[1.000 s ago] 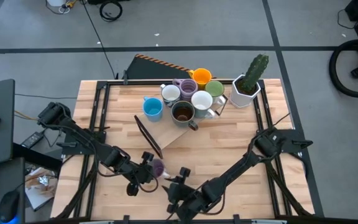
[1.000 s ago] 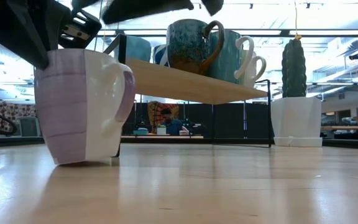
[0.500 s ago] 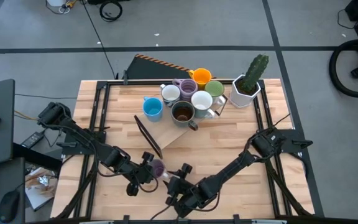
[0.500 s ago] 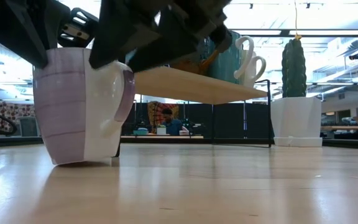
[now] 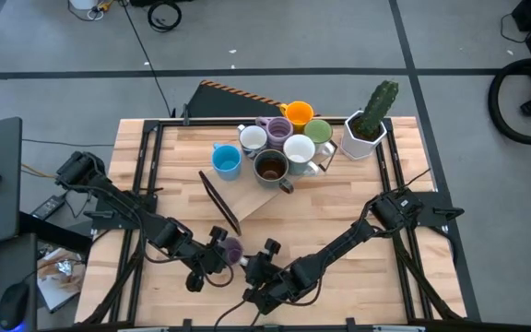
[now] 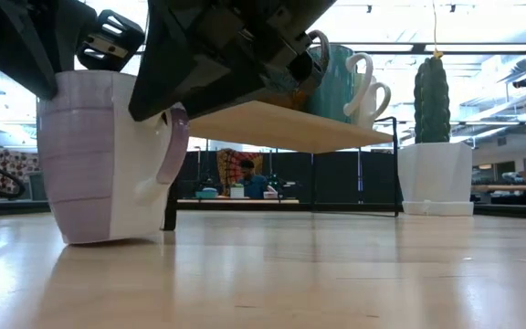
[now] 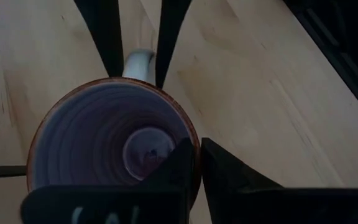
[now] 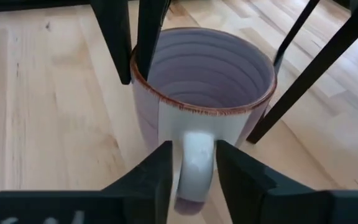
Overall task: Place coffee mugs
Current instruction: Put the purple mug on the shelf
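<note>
A purple-and-white mug point(image 5: 233, 249) point(image 6: 99, 164) stands on its base on the table near the near edge. My left gripper point(image 5: 226, 251) point(image 7: 194, 168) is shut on its rim. My right gripper point(image 5: 251, 264) point(image 8: 194, 171) is open and comes in from the table's right, with one finger on each side of the mug's white handle point(image 8: 196, 152). The other mugs sit on a raised wooden shelf point(image 5: 247, 198): orange point(image 5: 300, 113), purple point(image 5: 277, 129), green point(image 5: 318, 131), white point(image 5: 253, 138), white point(image 5: 300, 149), blue point(image 5: 227, 160) and brown point(image 5: 271, 167). My left gripper pinches the mug's rim point(image 7: 193, 144) about a quarter turn round from the handle, one finger inside the cup and one outside. It comes slanting down from the table's left. The mug stays upright with its base on the table. My right gripper's fingers point(image 8: 161, 171) flank the handle closely; I cannot tell whether they touch it.
A white angular pot with a green cactus point(image 5: 367, 129) stands at the far right, beside the shelf. Black metal frame rails point(image 5: 146, 157) run along the table's left and right sides. Bare wood point(image 5: 339, 212) lies between the shelf and my arms.
My right gripper has moved down and toward the table's far side, up to the purple mug, and its fingers now stand on either side of the handle. In the low view the mug has shifted slightly along the table while my left gripper has kept hold of its rim.
</note>
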